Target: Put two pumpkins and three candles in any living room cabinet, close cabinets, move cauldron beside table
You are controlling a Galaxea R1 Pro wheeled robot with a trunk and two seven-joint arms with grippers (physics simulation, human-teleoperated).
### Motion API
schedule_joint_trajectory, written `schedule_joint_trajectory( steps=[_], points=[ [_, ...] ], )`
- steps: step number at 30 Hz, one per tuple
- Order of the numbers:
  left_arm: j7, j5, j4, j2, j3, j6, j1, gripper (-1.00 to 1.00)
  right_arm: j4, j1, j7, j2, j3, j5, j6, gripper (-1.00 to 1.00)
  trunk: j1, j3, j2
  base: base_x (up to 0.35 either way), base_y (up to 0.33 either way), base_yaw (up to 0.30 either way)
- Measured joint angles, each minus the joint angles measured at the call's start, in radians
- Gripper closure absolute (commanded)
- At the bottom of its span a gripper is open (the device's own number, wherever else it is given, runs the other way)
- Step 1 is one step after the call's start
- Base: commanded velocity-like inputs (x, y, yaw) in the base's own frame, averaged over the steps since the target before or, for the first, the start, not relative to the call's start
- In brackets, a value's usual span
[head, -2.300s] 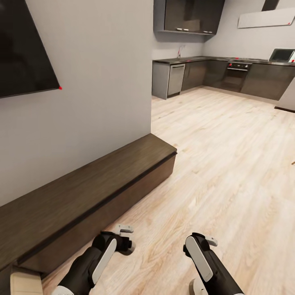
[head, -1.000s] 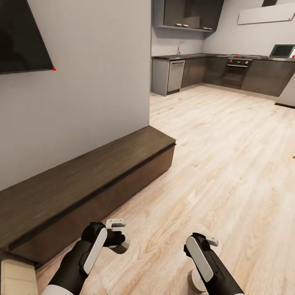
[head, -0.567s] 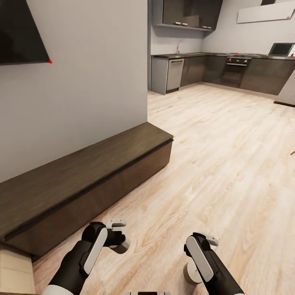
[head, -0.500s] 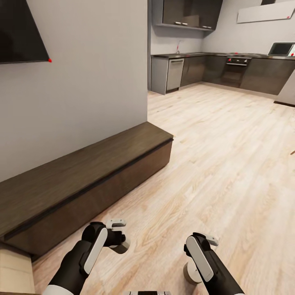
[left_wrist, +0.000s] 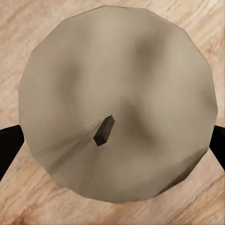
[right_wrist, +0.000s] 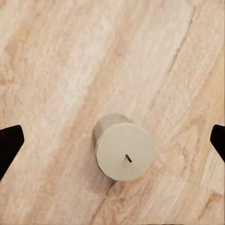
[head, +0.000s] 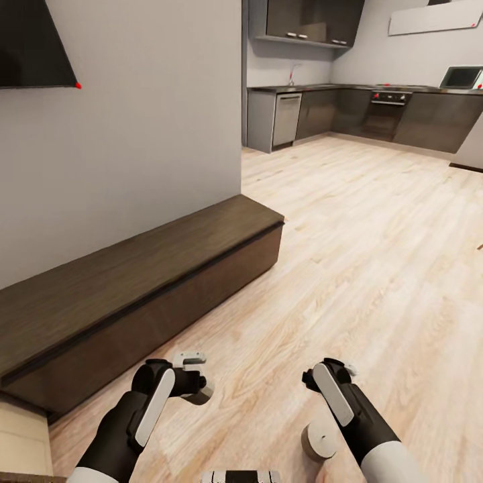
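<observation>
Wood floor [head: 349, 268] | left fingers [left_wrist: 9, 145] grip candle [left_wrist: 117, 103] | right fingers [right_wrist: 9, 143] spread, risen off second candle [right_wrist: 124, 152]

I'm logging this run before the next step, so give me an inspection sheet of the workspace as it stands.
Surface: light wood floor; nothing seen on the cabinet's flat top.
Job's things: low dark-brown cabinet along the wall, drawer at the near left end open. One candle between the left end effector's fingers; a second candle upright on the floor under the right end effector.
Clutter: nothing seen.
End effectors: left end effector shut on a candle; right end effector open above the floor candle, not touching it.
Cables: nothing seen.
Surroundings: grey wall, dark screen, kitchen units at the far end.
</observation>
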Motion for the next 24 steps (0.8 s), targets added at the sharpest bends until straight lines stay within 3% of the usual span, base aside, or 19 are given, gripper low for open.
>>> schedule_joint_trajectory(
  steps=[4,11,24],
  points=[
    [0.000,0.000,-0.001,0.000,0.002,0.000,0.000,1.00,0.035,-0.035,0.039,-0.017,0.001,0.000,-0.003,-1.00,0.015,-0.013,-0.028,0.000,0.000,0.000],
    [0.000,0.000,-0.001,0.000,0.003,0.000,0.000,1.00,0.048,-0.041,0.049,-0.050,0.000,0.000,0.022,-1.00,0.036,-0.036,-0.064,0.000,0.000,0.000],
    [0.001,-0.005,-0.058,0.007,0.012,0.009,0.000,1.00,0.089,-0.041,0.052,-0.057,-0.002,0.000,0.026,-1.00,0.041,-0.086,-0.067,0.000,0.000,0.000]
  ],
)
